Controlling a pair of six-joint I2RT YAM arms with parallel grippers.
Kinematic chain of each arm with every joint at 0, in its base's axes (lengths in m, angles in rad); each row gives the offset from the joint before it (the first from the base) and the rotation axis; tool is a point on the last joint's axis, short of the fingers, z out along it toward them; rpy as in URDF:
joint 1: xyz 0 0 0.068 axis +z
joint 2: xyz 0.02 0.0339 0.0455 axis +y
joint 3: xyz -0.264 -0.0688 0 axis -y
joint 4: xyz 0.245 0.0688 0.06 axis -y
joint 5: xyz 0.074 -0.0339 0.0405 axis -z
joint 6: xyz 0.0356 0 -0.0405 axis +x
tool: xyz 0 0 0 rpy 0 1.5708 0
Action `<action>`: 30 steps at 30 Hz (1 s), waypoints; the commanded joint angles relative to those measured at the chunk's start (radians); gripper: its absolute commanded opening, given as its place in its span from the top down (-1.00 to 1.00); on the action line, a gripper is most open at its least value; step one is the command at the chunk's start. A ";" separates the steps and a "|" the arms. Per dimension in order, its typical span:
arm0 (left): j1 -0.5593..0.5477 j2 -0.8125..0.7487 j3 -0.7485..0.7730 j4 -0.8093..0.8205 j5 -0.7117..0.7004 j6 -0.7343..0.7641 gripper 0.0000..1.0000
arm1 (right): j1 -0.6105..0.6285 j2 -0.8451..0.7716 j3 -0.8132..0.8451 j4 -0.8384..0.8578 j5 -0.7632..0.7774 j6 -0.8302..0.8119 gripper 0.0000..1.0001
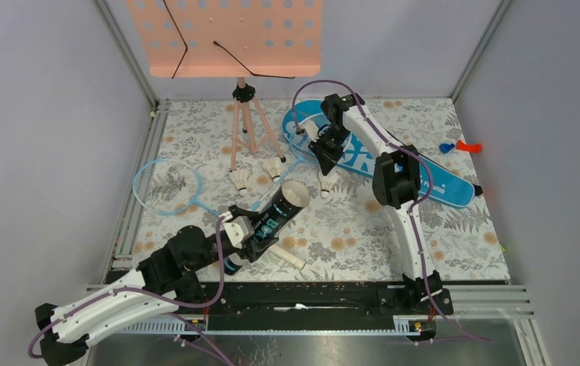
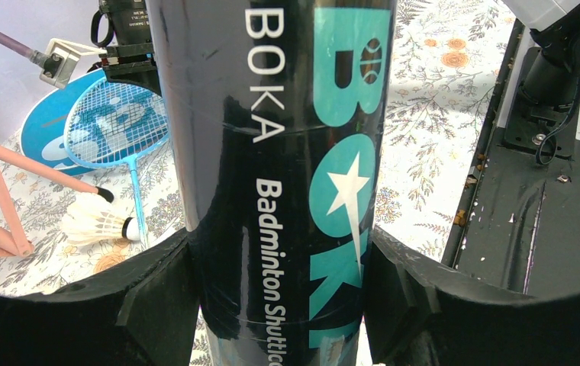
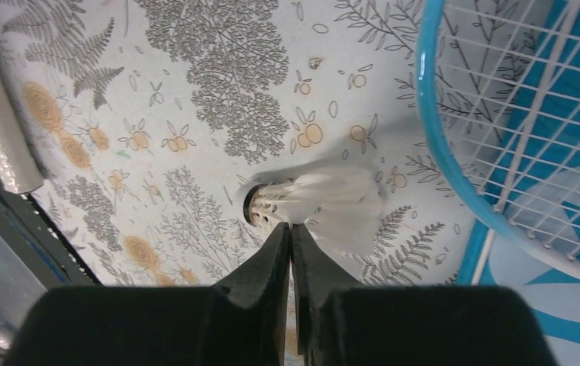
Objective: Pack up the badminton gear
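Black tube [image 1: 281, 212] reads "BOKA" twice, in white and in teal, plus "Badminton Shuttlec…", cut off. Left gripper [image 2: 279, 238] clamps it near the near-left corner of the table [image 1: 455, 244], open mouth toward the middle.

Shuttlecocks, three:
- first shuttlecock [image 1: 240, 180] and second shuttlecock [image 1: 273, 168] lie by the tripod [image 1: 250, 126] at the far edge
- third shuttlecock [image 3: 325, 194] lies mid-table, right gripper [image 3: 291, 227] closed and empty above it

Rackets, two:
- left racket [image 1: 166, 185] near the left edge
- other racket [image 1: 302, 126], head on the blue bag [image 1: 439, 183], whose lettering the arm blocks

Tube [image 2: 272, 191]: we find a glossy black, smooth surface with printed lettering.
Shuttlecock [image 3: 333, 200]: we record white feathers, matt.
Table cover [image 1: 363, 229]: we note a matt floral print.
Stand plate [image 1: 287, 47], upper frame: matt peach, perforated.
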 commanded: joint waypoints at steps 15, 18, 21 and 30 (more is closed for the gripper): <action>-0.002 -0.033 0.011 0.082 -0.055 -0.047 0.78 | 0.087 -1.094 -0.887 0.777 0.043 0.530 1.00; -0.002 -0.015 0.018 0.084 -0.015 -0.029 0.77 | 0.093 -1.377 -1.127 1.067 0.031 0.699 1.00; -0.002 0.020 0.033 0.081 0.025 -0.013 0.77 | 0.093 -1.580 -1.238 1.221 -0.040 0.807 1.00; -0.002 0.115 0.046 0.143 0.121 0.050 0.77 | 0.102 -1.743 -1.239 1.251 -0.247 0.979 1.00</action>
